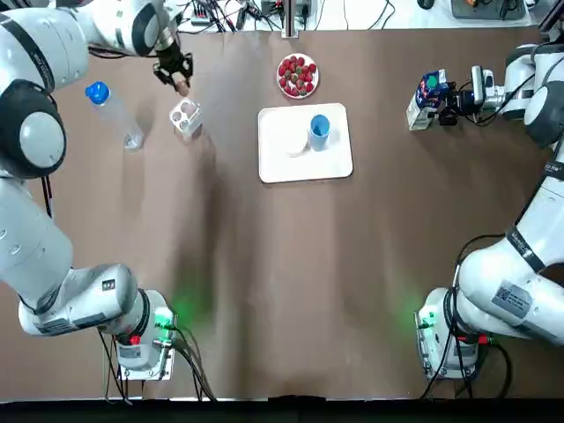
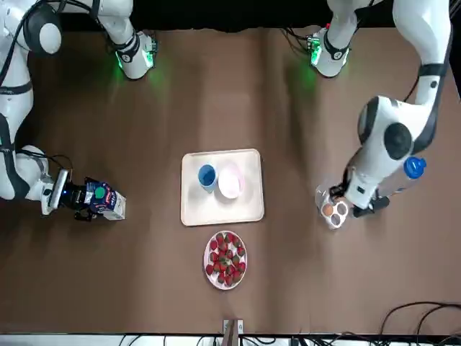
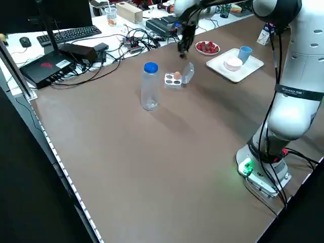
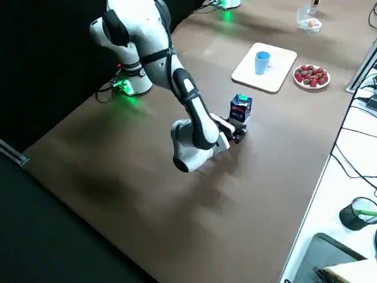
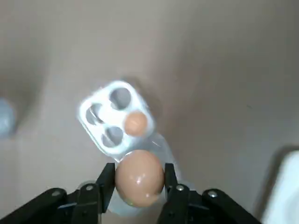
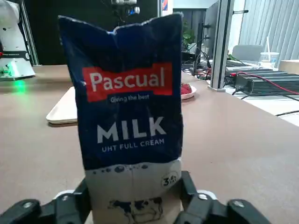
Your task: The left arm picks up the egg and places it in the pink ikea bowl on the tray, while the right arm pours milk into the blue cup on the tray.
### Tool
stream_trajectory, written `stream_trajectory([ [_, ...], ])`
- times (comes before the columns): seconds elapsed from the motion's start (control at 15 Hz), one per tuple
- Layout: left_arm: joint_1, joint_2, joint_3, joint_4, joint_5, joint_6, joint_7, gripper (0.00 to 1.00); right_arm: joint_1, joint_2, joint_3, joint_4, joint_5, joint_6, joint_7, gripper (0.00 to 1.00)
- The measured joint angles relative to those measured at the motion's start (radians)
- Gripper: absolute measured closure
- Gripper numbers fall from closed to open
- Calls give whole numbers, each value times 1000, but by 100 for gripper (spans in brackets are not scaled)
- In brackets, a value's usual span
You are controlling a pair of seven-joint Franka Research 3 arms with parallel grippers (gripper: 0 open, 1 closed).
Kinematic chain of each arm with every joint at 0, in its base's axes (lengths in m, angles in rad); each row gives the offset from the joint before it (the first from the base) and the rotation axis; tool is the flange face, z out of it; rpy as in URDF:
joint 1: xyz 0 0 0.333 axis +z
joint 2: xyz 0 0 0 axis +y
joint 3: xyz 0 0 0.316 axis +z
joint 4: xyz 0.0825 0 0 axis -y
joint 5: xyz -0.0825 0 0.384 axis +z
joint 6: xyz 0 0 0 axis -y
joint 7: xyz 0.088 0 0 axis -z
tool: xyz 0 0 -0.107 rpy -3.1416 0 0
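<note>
The left gripper (image 1: 179,81), closed around the egg (image 5: 138,178) over the egg holder (image 1: 186,116) left of the tray (image 1: 275,167), should carry it gently to the pink bowl (image 2: 229,182) there; the right gripper (image 6: 134,189) clamps the milk carton (image 6: 128,121) right of the tray

This is a robotics lab: robot arms (image 1: 53,291) are mounted at a brown table (image 1: 291,291), and the bench (image 3: 40,48) beside it carries a keyboard (image 3: 68,34), a mouse (image 3: 24,42), black electronics boxes (image 3: 48,68) and tangled cables (image 3: 126,43). An office chair (image 6: 247,52) and blinds (image 6: 273,23) stand behind.
</note>
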Motion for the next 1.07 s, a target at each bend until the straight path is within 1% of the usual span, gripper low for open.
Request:
stream_trajectory([
  [0.13,-5,-14,-80,31,-3,-58,-122,53,0,0,0,1,0,0,0,26],
  [0.27,-24,-17,-151,53,-3,-81,-229,53,0,0,0,3,0,0,0,29],
  [0.4,-83,-16,-177,64,-6,-85,-304,53,2,0,1,7,0,0,0,30],
  [0.53,-168,2,-179,82,-8,-85,-378,53,4,-1,1,12,0,-1,15,31],
  [0.6,-265,53,-176,138,-8,-80,-452,53,7,-10,1,14,-2,-4,57,31],
  [0.73,-363,115,-155,215,-5,-73,-514,53,9,-23,1,14,-6,-6,96,32],
  [0.87,-466,164,-89,270,0,-44,-552,53,12,-38,1,15,-7,-10,133,33],
  [1.07,-600,220,36,290,0,40,-581,53,21,-75,1,17,-30,-24,207,34],
])
